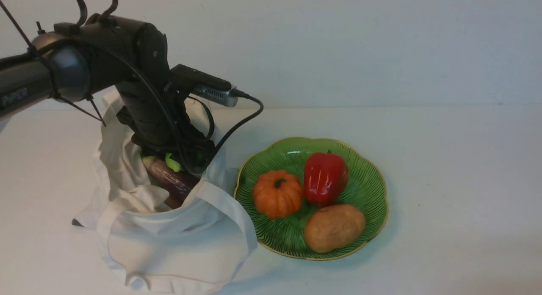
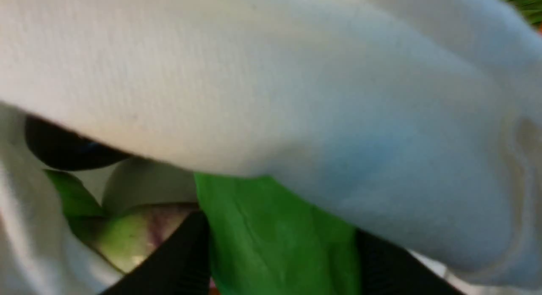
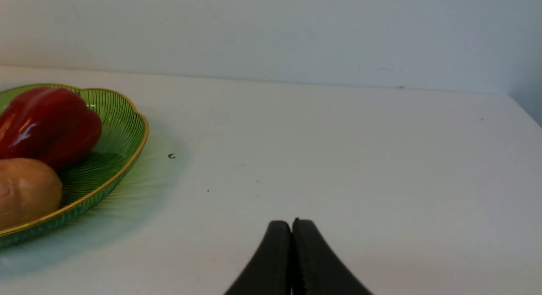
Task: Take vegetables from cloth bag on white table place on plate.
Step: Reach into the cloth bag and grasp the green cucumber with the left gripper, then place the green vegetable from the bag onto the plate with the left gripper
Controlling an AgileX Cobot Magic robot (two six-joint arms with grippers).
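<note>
The cloth bag (image 1: 169, 244) stands open on the white table (image 1: 444, 159), left of the green plate (image 1: 372, 189). My left gripper (image 2: 279, 225) reaches down into the bag's mouth. Its two black fingers (image 2: 182, 261) stand on either side of a bright green vegetable (image 2: 275, 235) and touch it on both sides. That green piece (image 1: 172, 163) shows at the bag's mouth beside a dark purple aubergine (image 1: 171, 178). Bag cloth (image 2: 296, 75) covers most of the left wrist view. My right gripper (image 3: 292, 223) is shut and empty above bare table (image 3: 338, 151), right of the plate (image 3: 123, 130).
The plate holds an orange pumpkin (image 1: 277, 193), a red bell pepper (image 1: 325, 176) and a brown potato (image 1: 334, 227). The pepper (image 3: 46, 121) and potato (image 3: 25, 189) also show in the right wrist view. A white wall rises behind the table.
</note>
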